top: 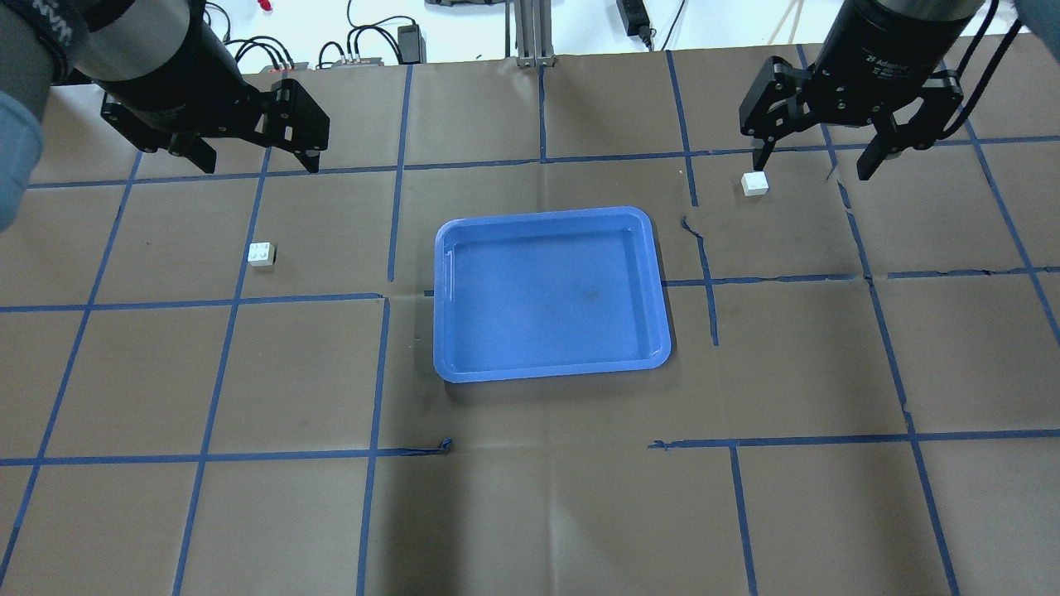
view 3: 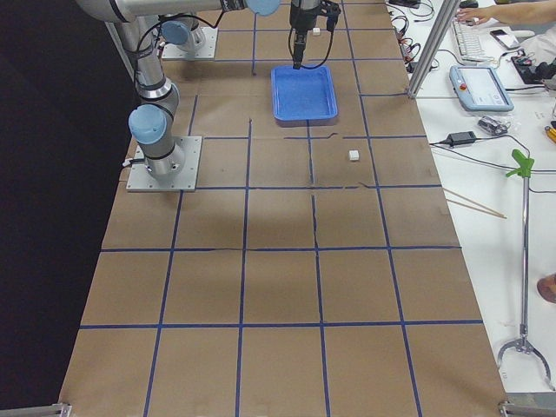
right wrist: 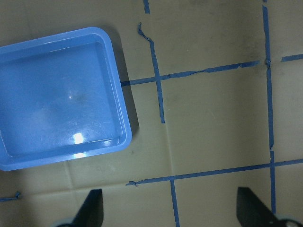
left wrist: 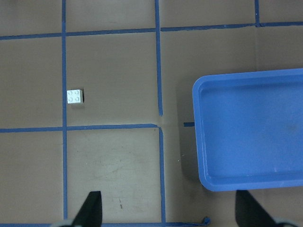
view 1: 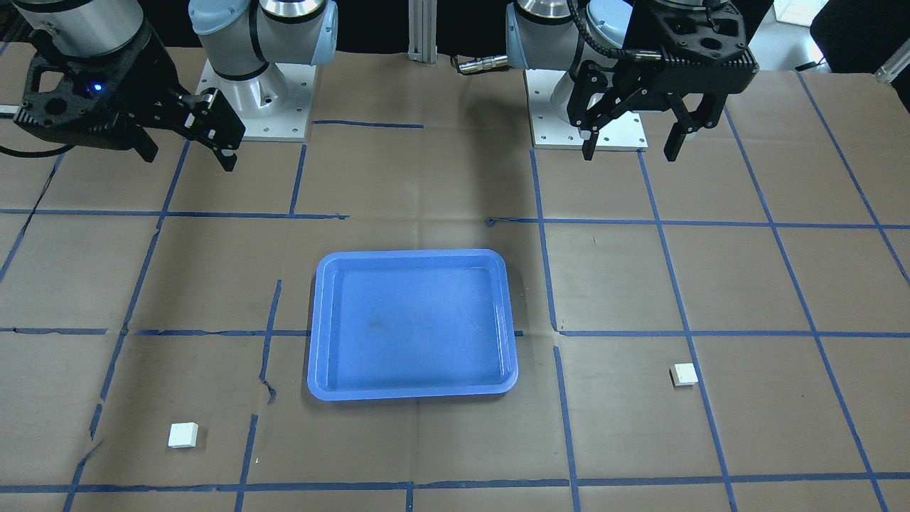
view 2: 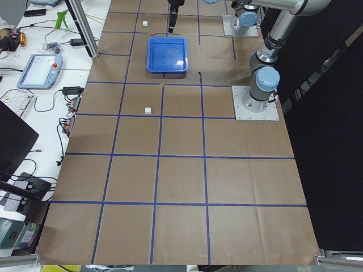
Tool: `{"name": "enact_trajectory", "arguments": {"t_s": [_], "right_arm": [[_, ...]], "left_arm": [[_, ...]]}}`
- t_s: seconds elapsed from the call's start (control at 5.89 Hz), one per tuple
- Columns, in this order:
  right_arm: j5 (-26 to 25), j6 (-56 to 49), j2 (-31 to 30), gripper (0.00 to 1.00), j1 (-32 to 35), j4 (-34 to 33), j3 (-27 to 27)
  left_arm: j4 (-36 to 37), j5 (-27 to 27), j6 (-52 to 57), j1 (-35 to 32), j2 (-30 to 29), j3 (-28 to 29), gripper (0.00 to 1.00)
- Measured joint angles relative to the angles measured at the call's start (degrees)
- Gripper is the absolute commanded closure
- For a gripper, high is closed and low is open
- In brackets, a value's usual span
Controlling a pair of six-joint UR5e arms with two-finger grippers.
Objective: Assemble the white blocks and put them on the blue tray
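Note:
The blue tray lies empty at the table's middle. One white block lies on the paper on my left side and shows in the left wrist view. A second white block lies on the far right. My left gripper is open and empty, high above the table. My right gripper is open and empty, also held high. The right wrist view shows the tray but no block.
Brown paper with a grid of blue tape lines covers the table. The arm bases stand at the robot's edge. Desks with cables and a pendant line the far side.

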Motion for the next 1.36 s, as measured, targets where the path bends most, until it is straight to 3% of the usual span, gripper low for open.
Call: {"name": "enact_trajectory", "arguments": {"t_s": [1.02,1.36], "right_arm": [[0.1,-1.4,-0.1,0.00,0.0,0.1,0.4],[0.2,-14.8,-0.2,0.00,-0.1,0.1,0.4]], "left_arm": [[-0.3,0.0,0.3,0.3,0.0,-0.1,0.01],[-2.5,1.8,0.9,5.5,-3.6,0.2,0.01]]}}
